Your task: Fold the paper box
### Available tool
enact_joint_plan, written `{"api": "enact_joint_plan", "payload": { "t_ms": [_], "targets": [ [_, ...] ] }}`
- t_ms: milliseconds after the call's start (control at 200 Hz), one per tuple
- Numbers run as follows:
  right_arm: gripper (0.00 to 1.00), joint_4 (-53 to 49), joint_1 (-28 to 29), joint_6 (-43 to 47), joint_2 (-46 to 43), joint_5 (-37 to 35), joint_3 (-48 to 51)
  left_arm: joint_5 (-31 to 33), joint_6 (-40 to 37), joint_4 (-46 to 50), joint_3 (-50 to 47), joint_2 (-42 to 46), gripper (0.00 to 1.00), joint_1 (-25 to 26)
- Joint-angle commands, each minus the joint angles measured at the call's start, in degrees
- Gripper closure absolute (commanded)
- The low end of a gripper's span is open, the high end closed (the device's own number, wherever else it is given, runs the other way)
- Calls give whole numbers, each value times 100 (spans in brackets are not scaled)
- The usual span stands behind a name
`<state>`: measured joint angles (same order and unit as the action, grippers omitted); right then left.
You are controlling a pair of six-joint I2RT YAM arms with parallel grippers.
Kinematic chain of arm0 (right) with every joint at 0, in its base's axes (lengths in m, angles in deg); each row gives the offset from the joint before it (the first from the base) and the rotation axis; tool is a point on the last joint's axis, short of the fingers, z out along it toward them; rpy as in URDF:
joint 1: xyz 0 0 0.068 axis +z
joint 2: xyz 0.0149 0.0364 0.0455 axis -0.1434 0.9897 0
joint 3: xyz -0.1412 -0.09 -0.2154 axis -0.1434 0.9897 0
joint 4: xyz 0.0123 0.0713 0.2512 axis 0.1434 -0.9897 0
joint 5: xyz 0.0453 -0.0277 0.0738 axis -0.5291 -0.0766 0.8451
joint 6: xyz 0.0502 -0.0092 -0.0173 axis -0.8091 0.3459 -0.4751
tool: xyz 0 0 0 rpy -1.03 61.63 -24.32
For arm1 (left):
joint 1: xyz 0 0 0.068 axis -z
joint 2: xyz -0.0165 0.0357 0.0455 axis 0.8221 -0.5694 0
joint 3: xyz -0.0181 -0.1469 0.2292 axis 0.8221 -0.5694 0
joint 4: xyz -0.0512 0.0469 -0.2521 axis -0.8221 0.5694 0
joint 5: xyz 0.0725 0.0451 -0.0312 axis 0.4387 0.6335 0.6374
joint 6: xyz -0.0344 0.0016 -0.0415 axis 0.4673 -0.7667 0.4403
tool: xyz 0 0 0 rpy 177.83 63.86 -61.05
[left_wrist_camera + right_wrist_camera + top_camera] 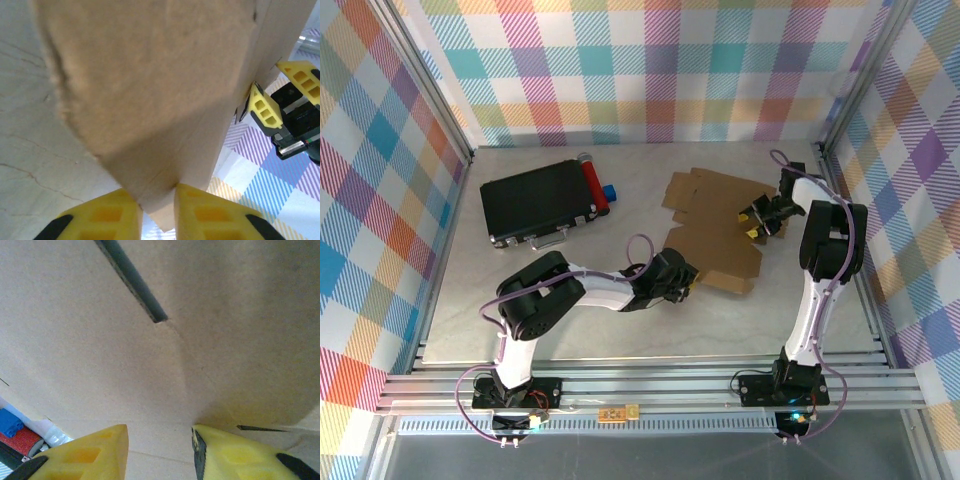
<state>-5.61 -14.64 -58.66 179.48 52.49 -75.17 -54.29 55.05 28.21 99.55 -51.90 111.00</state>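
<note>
Top: paper box lies part-folded right of table centre, left gripper at its near edge, right gripper at its right side. Left wrist: fingers are closing on a raised flap's corner; a thin hold that may slip or tear. Right wrist: fingers half-spread around a flap's edge, so the panel could flop back.

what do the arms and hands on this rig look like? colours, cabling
The left arm and right arm have white links, black joint housings and a lilac cable looped alongside. The left hand and right hand have blocky yellow fingers with recessed pockets.
</note>
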Motion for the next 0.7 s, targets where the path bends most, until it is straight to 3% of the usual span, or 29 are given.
{"api": "enact_joint_plan", "payload": {
  "t_ms": [0,175,400,545,625,695],
  "targets": [
    [59,-448,56,63,144,-9,1,344,-386,110,54,513,83,2],
    [59,-453,57,2,123,61,-74,320,-560,580,244,693,85,2],
    [60,-393,52,-91,-8,109,48,327,-874,725,358,719,100,-76],
    [61,-374,53,-131,-163,158,107,288,-1120,1143,583,824,100,-154],
    [56,-365,56,-144,-411,181,56,204,-1312,1432,765,914,100,-242],
    [46,-354,56,-140,-781,145,-69,137,-1535,1703,955,1069,100,-341]
  ]
}}
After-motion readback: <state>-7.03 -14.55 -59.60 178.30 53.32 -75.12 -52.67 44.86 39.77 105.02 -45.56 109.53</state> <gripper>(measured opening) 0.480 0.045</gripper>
